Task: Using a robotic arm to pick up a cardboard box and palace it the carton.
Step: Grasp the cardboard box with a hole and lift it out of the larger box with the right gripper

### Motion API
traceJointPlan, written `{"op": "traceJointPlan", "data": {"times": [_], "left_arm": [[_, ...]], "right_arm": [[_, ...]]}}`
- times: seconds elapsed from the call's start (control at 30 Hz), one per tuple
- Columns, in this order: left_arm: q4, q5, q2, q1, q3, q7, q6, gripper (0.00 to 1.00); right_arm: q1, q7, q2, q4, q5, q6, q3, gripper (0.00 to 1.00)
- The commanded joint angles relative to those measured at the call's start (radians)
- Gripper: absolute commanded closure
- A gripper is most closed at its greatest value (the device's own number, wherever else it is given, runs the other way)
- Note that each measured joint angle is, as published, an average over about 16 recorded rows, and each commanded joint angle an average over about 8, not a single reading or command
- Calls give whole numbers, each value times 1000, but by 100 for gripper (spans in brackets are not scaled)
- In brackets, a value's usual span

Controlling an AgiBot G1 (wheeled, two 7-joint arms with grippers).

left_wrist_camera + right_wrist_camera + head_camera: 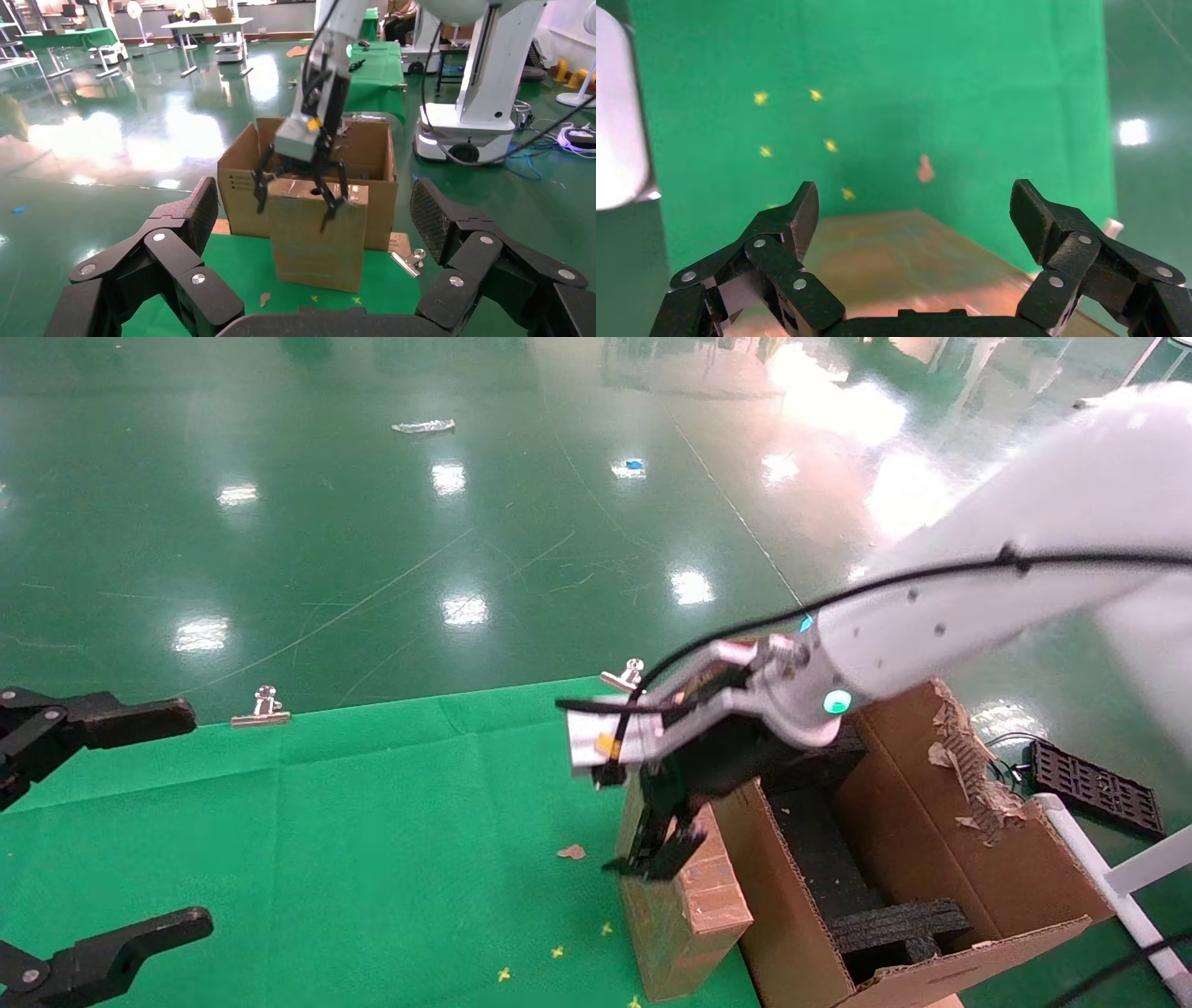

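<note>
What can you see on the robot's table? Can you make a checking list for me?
Surface: green cloth on the table, held by metal clips.
Job's things: cardboard box stands upright beside the carton, outside it; black foam in the carton.
Clutter: cardboard scrap, little yellow bits.
Grippers: right claw open, beside the box; left claw open, parked at the cloth's left edge.
Cables: black cable along the robotic arm.
Surroundings: shiny green floor, litter, black grid panel.
</note>
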Motion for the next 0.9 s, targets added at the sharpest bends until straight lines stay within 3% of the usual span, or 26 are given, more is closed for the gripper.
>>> {"op": "traceJointPlan", "data": {"times": [0.03, 0.37, 0.63, 0.9], "left_arm": [[0, 0, 0, 0, 0, 0, 0, 0], [0, 0, 0, 0, 0, 0, 0, 0], [0, 0, 0, 0, 1, 0, 0, 0], [0, -1, 0, 0, 1, 0, 0, 0]], "right_arm": [[52, 4, -5, 1, -5, -5, -45, 0], [287, 7, 0, -2, 75, -5, -334, 0], [387, 96, -47, -3, 87, 3, -553, 0], [471, 227, -79, -9, 116, 18, -686, 0]]}}
